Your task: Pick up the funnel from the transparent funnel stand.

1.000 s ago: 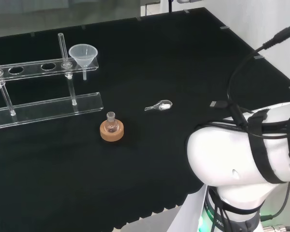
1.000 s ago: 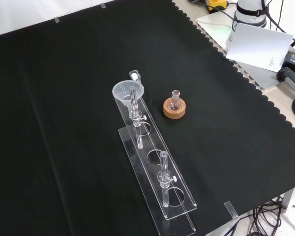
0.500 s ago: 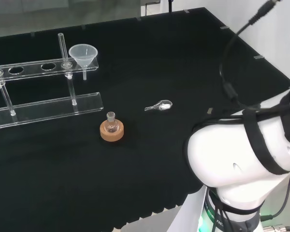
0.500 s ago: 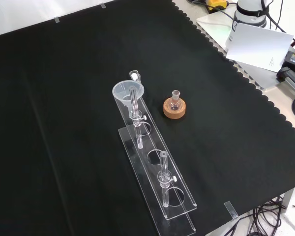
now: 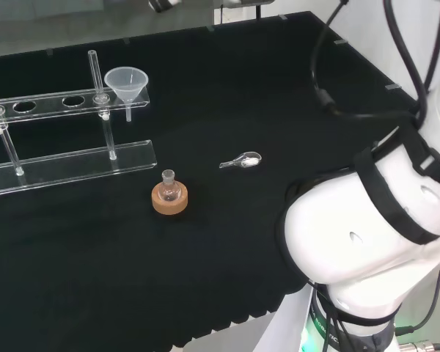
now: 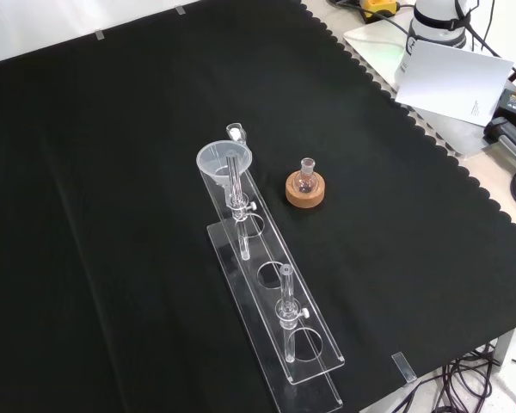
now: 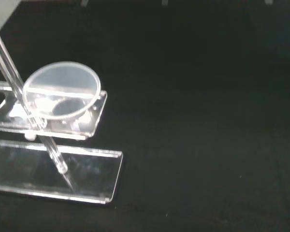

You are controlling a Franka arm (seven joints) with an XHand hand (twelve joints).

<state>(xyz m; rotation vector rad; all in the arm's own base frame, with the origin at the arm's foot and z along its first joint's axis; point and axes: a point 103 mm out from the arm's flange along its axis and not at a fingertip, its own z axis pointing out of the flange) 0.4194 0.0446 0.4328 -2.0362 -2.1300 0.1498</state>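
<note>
One translucent white plastic cone-shaped funnel (image 5: 127,82) sits upright in the end hole of the one clear acrylic funnel stand (image 5: 73,163), at that rack's right end in the head view. One small round glass flask (image 6: 306,175) rests on one cork ring (image 6: 304,191) on the black-clothed counter (image 6: 112,129). One small clear scoop (image 5: 241,160) lies nearby. I cannot tell how the hand's fingers are set.

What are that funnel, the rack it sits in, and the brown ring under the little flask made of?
The funnel looks like frosted, translucent plastic: milky and matte, not glinting. The funnel stand seems to be clear acrylic or similar plastic, with flat see-through plates and bright polished edges. The ring looks like cork, tan and dull. The flask on it appears to be clear glass.
</note>
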